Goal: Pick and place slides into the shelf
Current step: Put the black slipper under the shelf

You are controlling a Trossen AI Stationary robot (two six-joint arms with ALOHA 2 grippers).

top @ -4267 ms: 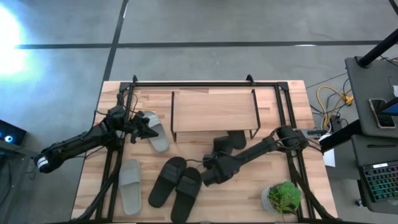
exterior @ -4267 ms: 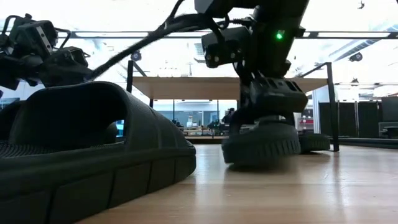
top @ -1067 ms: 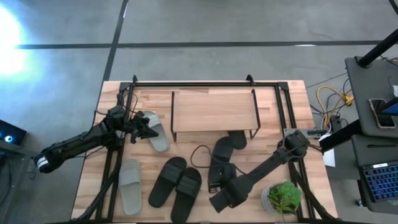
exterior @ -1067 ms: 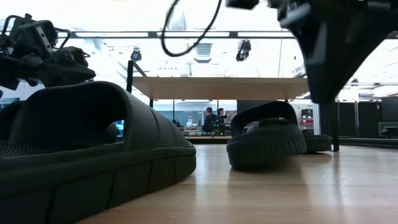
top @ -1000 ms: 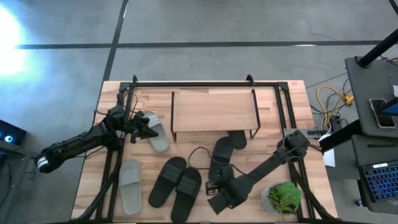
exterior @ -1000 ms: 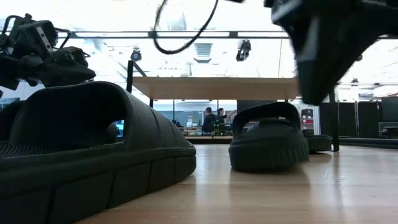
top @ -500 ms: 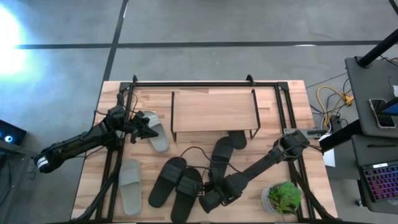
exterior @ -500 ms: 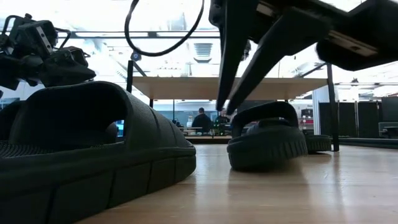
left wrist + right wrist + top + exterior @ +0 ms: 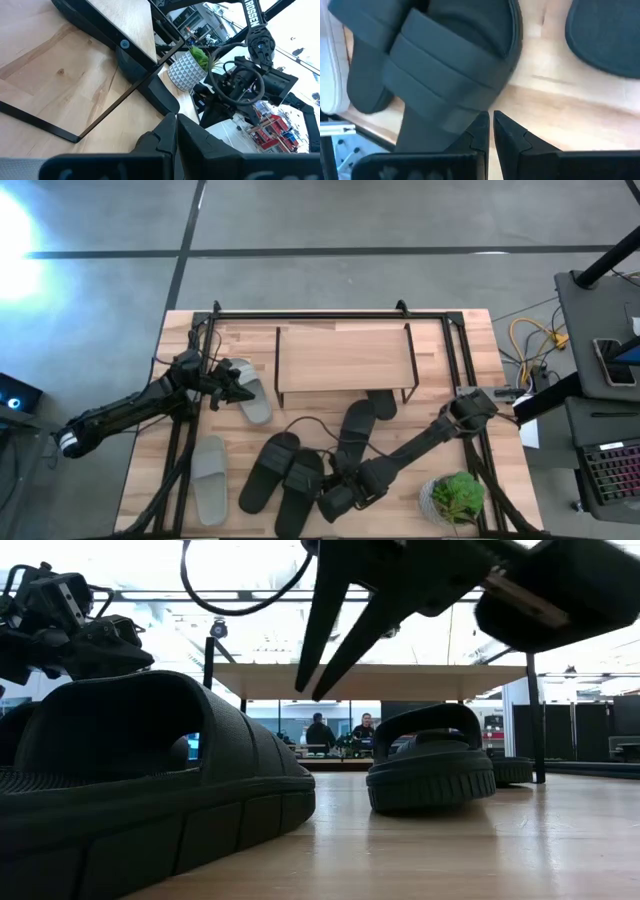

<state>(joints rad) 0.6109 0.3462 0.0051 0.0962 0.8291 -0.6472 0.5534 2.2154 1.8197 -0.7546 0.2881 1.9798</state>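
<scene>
Right end effector (image 9: 322, 502) hovering over black slide (image 9: 300, 492)
Fingers nearly closed, empty. Left end effector (image 9: 238, 390) beside grey slide (image 9: 247, 390), fingers together.

Two black slides (image 9: 285, 480) lie side by side below the right tool (image 9: 330, 502), bare tabletop (image 9: 400, 505) beside them.

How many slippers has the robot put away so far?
Hardly any. One black slide pokes partly under the shelf, and a second black slide lies just in front. Nothing is being carried: the right gripper is by the black pair, and the left gripper is beside a grey slide. The other grey slide waits too.
</scene>
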